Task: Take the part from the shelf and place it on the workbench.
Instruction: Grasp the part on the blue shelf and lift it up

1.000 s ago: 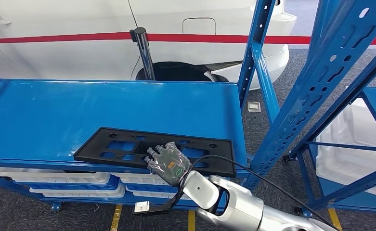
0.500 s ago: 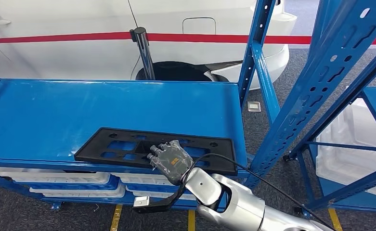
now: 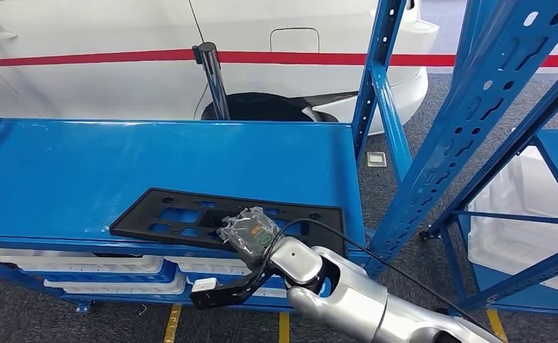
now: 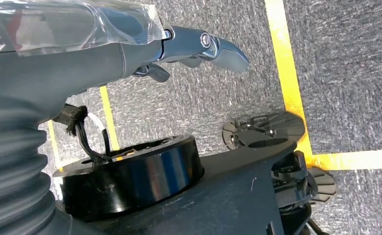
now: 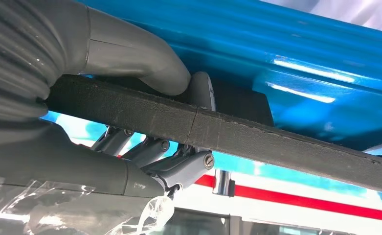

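Black flat part (image 3: 222, 217), pierced with rectangular cut-outs, lying on the blue shelf (image 3: 118, 164) at its front edge, toward the right end. Silver right arm reaching up from below right, wrist bent so the right robot hand (image 3: 249, 232) sits at the part's near edge, plastic-wrapped back of the hand facing up. Seen from the right wrist: thick grey thumb (image 5: 145, 61) pressed on one face of the part's edge (image 5: 237, 132), darker fingers (image 5: 179, 164) curled against the opposite face, so gripping the part between them. Part level with the shelf in the head view; lifted or resting, cannot tell. Left robot hand (image 4: 130, 54) hanging low over grey carpet (image 4: 345, 58) with yellow floor lines (image 4: 286, 78), fingers extended and a little apart, holding nothing. White car (image 3: 118, 57) behind a red barrier belt behind the shelf; white trays (image 3: 83, 261) on the level below.
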`<control>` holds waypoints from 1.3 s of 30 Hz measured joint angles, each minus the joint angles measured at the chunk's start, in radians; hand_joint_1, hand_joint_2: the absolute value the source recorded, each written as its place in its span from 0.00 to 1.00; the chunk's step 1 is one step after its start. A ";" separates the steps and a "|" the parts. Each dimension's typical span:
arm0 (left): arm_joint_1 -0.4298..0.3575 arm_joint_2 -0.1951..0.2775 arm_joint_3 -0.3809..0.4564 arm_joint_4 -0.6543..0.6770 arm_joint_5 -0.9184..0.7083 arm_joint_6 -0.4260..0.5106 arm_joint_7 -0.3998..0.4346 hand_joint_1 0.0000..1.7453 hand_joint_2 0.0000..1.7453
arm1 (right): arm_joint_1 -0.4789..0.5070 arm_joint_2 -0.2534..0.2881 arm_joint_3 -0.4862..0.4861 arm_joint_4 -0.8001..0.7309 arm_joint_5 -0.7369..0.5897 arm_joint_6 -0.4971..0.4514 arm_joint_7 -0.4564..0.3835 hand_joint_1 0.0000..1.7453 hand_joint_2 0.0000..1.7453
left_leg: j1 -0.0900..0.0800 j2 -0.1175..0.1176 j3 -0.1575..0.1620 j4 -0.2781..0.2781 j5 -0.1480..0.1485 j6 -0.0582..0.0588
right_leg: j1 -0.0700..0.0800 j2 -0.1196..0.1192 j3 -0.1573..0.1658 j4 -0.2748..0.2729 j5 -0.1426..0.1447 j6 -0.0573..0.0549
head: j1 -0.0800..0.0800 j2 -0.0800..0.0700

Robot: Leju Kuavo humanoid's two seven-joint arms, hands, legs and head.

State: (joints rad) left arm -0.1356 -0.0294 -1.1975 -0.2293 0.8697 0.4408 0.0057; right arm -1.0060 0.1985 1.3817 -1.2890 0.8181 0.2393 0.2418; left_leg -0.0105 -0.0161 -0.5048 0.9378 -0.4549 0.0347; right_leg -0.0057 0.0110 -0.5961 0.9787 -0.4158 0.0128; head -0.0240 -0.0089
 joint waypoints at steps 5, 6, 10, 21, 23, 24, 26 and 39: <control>0.002 0.000 0.000 0.000 -0.005 -0.008 -0.002 0.00 1.00 | -0.007 0.012 0.000 0.025 -0.013 -0.002 0.004 1.00 1.00 | 0.000 0.000 0.001 0.000 0.000 0.000 | 0.000 0.000 0.002 0.000 0.000 0.000 | 0.000 0.000; 0.002 0.000 0.000 0.000 -0.006 -0.010 -0.005 0.00 1.00 | -0.007 0.014 0.000 0.029 -0.013 -0.004 0.006 1.00 1.00 | 0.000 0.000 0.002 0.000 0.000 0.000 | 0.000 0.000 0.002 0.000 0.000 0.000 | 0.000 0.000; 0.003 0.000 0.000 0.000 -0.012 -0.012 -0.017 0.00 1.00 | -0.009 0.017 0.002 0.040 -0.016 -0.011 0.013 0.00 1.00 | 0.000 0.000 0.003 0.000 0.000 0.000 | 0.000 0.000 0.003 0.000 0.000 0.000 | 0.000 0.000; 0.004 0.000 0.000 0.000 -0.009 -0.001 -0.006 0.00 1.00 | -0.004 0.018 0.016 0.069 -0.026 -0.026 0.028 0.00 1.00 | 0.000 0.000 0.003 0.000 0.001 -0.001 | 0.000 -0.001 0.002 0.000 0.001 0.000 | 0.000 0.000; 0.004 0.000 0.000 0.000 -0.007 -0.001 -0.001 0.00 1.00 | -0.004 0.019 0.017 0.072 -0.029 -0.027 0.029 0.00 1.00 | 0.000 0.000 0.002 0.000 0.001 -0.001 | 0.000 -0.001 0.002 0.000 0.001 0.000 | 0.000 0.000; 0.005 0.000 0.000 0.000 -0.007 -0.001 0.001 0.00 1.00 | -0.004 0.020 0.017 0.073 -0.030 -0.027 0.029 0.00 1.00 | 0.000 0.000 0.002 0.000 0.001 -0.001 | 0.000 -0.001 0.002 0.000 0.000 0.000 | 0.000 0.000; 0.005 0.000 0.000 0.000 -0.006 -0.001 0.002 0.00 1.00 | -0.005 0.022 0.018 0.075 -0.033 -0.027 0.029 0.00 1.00 | 0.000 0.000 0.002 0.000 0.000 -0.001 | 0.000 0.000 0.002 0.000 0.000 0.000 | 0.000 0.000; 0.008 0.002 0.000 0.000 -0.007 -0.001 0.002 0.00 1.00 | -0.006 0.028 0.019 0.084 -0.034 -0.028 0.032 0.00 1.00 | 0.000 0.000 0.001 0.000 0.000 -0.001 | 0.000 0.000 0.002 0.000 0.000 0.000 | 0.000 0.000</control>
State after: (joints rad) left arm -0.1278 -0.0276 -1.1975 -0.2293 0.8625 0.4395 0.0075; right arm -1.0115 0.2266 1.4008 -1.2051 0.7841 0.2113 0.2733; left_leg -0.0106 -0.0164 -0.5034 0.9379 -0.4546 0.0340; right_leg -0.0057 0.0105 -0.5943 0.9786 -0.4154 0.0128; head -0.0240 -0.0089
